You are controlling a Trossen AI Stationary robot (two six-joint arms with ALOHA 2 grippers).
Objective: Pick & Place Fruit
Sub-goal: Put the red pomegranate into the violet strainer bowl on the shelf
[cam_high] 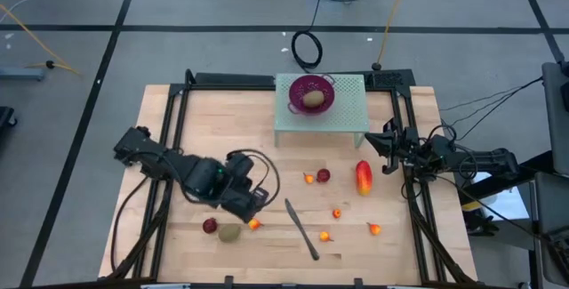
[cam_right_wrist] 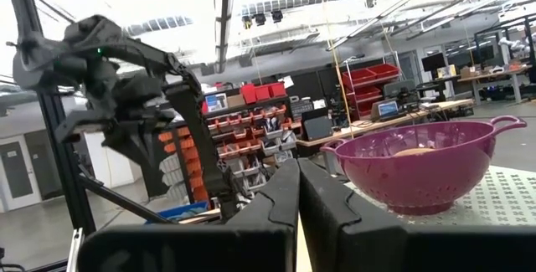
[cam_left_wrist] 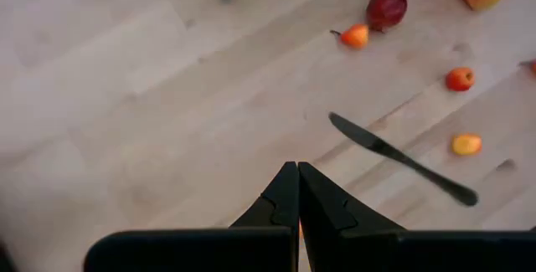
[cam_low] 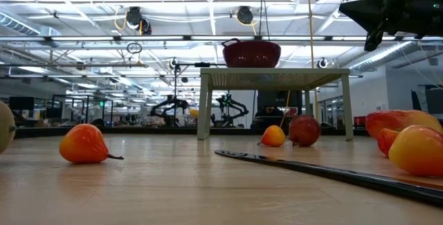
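nearest the low camera: an orange-red fruit (cam_low: 417, 149) at the right edge, with the dark knife (cam_low: 332, 173) lying flat across the boards just beside it.

left gripper (cam_high: 259, 201) — fingers pressed together, nothing between them, hovering high over the front-left part of the wooden table (cam_high: 160, 160). below its tip lies a tiny orange-red piece (cam_high: 254, 224); a kiwi (cam_high: 230, 232) and a dark red round fruit (cam_high: 210, 226) sit close by, near the front edge.

right gripper (cam_high: 388, 139) — fingers also pressed shut and empty, held up at the right side of the table, level with the purple bowl (cam_high: 310, 94).

bowl stands on a small pale-green stand (cam_high: 348, 116) at the back centre; one brownish kiwi (cam_high: 313, 99) lies inside it.

mango (cam_high: 364, 178), red-yellow, lies on the boards right of centre, apart from the stand. second dark red fruit (cam_high: 324, 175) near mid-table, a small orange one (cam_high: 309, 179) touching or almost touching it. three more small orange-red pieces scattered right of the knife: (cam_high: 337, 213), (cam_high: 325, 236), (cam_high: 374, 228).

knife runs diagonally across the front centre, between the left cluster and the right scatter.
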